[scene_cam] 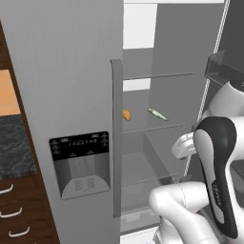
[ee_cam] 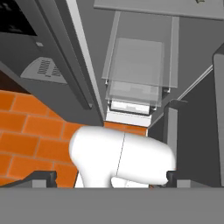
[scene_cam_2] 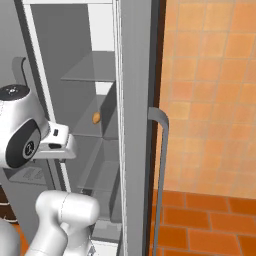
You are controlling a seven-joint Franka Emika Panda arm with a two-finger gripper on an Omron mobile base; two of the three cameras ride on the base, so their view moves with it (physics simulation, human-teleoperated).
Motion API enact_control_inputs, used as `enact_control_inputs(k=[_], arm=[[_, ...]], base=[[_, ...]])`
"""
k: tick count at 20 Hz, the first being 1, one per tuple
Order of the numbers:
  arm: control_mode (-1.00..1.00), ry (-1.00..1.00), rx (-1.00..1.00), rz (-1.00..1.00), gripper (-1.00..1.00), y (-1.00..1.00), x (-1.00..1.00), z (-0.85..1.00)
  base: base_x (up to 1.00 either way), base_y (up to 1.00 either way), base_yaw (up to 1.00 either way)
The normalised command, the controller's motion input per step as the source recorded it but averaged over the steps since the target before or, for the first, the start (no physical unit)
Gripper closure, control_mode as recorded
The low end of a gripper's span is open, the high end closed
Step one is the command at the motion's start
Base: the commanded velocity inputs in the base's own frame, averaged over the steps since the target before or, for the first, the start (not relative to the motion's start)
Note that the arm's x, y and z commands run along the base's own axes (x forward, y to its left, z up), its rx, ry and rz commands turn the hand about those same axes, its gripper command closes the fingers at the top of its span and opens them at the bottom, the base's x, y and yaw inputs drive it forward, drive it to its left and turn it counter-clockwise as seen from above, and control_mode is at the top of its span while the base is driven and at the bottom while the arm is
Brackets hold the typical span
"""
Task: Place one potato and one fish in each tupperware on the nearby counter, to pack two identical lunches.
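Claw spread wide and empty, you should pinch the slippery fish, three o'clock of the light, firm potato, across its middle.

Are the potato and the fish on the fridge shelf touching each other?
Apart. In the left base view the potato lies at the shelf's left, by the door edge, and the fish lies further right, with bare shelf between them.

light: even, flat | shadows: faint | focus: sharp | glare: none
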Motion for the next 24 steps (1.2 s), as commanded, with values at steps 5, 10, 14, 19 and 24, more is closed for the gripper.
enact_control_inputs(k=[5, 10, 14, 19, 24], arm=[[1.00, 0.00, 0.00, 0.00, -1.00, 0.00, 0.00, 0.00], [-1.00, 0.00, 0.00, 0.00, -1.00, 0.20, 0.02, 0.00], [-1.00, -0.03, -0.03, -0.04, -1.00, 0.54, 0.27, 0.24], [-1.00, -0.08, 0.00, -0.01, -1.00, 0.03, 0.86, 0.25], [-1.00, -0.05, 0.03, -0.02, -1.00, -0.26, 1.00, 0.07]], base=[[0.00, 0.00, 0.00], [0.00, 0.00, 0.00], [0.00, 0.00, 0.00], [0.00, 0.00, 0.00], [0.00, 0.00, 0.00]])
